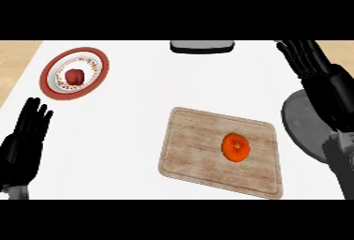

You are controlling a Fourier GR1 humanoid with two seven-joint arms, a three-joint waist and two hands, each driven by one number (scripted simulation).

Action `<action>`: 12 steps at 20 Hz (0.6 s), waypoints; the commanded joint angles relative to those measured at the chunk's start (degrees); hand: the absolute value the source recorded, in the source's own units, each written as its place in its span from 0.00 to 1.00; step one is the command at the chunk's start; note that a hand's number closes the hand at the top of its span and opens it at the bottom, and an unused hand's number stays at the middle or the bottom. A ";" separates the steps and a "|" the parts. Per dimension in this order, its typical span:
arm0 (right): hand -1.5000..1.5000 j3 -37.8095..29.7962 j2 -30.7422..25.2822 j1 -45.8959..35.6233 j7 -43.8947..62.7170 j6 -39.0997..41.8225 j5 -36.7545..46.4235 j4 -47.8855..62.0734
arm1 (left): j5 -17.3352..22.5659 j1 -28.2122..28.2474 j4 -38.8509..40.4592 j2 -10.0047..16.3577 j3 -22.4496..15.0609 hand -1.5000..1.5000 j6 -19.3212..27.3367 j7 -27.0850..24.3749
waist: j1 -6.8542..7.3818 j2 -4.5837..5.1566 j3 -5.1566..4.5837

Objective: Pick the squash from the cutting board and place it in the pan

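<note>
The right hand (309, 61) and left hand (24, 143) both show straight, empty fingers — the squash (236, 146) lies on the cutting board (194, 150), well apart from the right fingers, the pan (298, 119) nearer them

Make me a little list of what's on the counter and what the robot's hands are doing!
squash: orange, lying on the cutting board, untouched
cutting board: wooden, near the middle
pan: grey, right of the board, partly covered by the right forearm
right hand: open, far right, holding nothing
left hand: open, resting at lower left
plate: far left, red thing on it
</note>
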 commanded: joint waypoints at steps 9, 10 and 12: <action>1.00 0.58 -10.00 16.46 18.05 -19.01 25.07 20.07 | -8.01 -4.30 -1.32 7.03 -9.01 0.50 -6.59 4.19 | -2.15 3.94 0.14; 1.00 -2.27 -3.75 18.33 19.50 -27.09 23.78 20.66 | -8.10 -3.66 -2.11 6.90 -9.99 0.50 -6.96 5.03 | -2.01 2.77 0.53; 0.00 -2.25 1.68 21.00 18.90 -36.25 26.84 18.20 | -10.22 -4.92 -1.18 6.11 -12.02 0.50 -6.14 6.11 | -2.21 2.13 0.58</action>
